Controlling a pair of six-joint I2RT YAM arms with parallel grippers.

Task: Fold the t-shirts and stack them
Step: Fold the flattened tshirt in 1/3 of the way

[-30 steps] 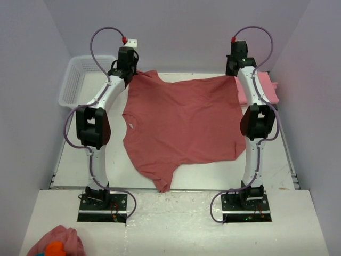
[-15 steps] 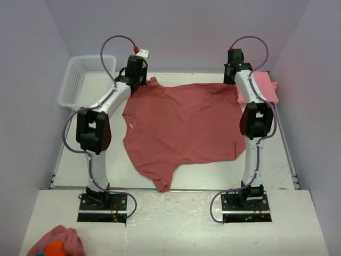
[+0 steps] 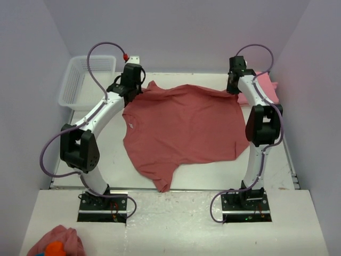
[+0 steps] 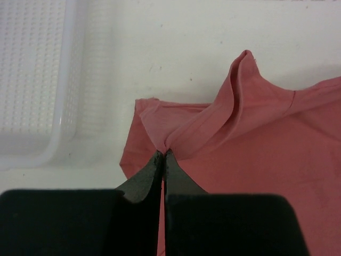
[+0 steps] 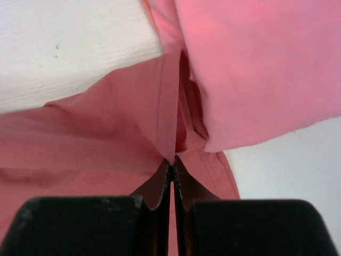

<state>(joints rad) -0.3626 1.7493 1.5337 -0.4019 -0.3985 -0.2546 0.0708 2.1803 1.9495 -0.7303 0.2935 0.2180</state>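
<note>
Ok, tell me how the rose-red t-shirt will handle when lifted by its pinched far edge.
Probably floppy: the rose-red t-shirt bunches into a soft ridge at the left gripper. Likely light: tip pinches alone hold it, the right gripper on a stitched hem. It should sag between the grips.

The dusty rose-red t-shirt [image 3: 186,128] is soft, matt cloth. The white perforated basket [image 3: 72,88] is slightly glossy plastic. The white worktop [image 3: 277,173] looks matt and faintly scuffed.
</note>
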